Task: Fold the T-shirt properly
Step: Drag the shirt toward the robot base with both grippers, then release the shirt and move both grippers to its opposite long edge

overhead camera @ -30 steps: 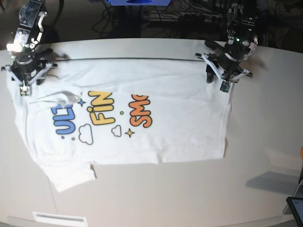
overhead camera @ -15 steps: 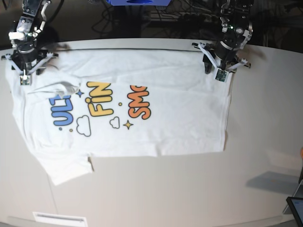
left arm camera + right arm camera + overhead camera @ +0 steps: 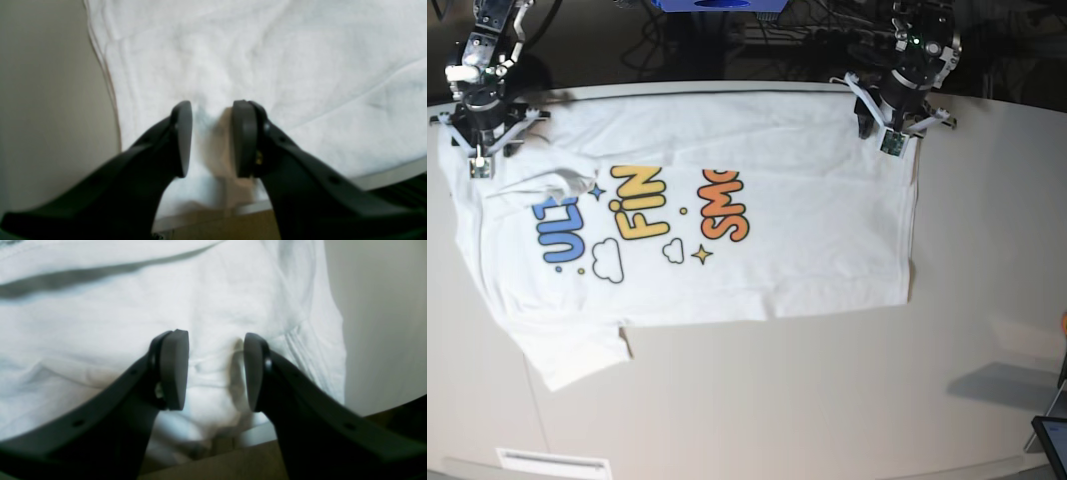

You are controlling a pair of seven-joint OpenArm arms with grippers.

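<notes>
A pale beige table (image 3: 847, 400) fills most of the base view, with dark clutter of cables and frames behind its far edge and a dark device corner at the near right. The T-shirt (image 3: 807, 230) lies spread flat across the far half of the table, print side up, its far edge folded along the table's far edge; blue, yellow and orange lettering shows, and one sleeve (image 3: 572, 355) sticks out toward the near left. The left gripper (image 3: 211, 138) sits at the shirt's far corner on that view's right; its pads (image 3: 245, 136) stand partly apart with smooth white cloth between them. The right gripper (image 3: 215, 370) is at the opposite far corner, jaws likewise partly open around a bunched fold of fabric; whether either pair actually pinches the cloth I cannot tell
</notes>
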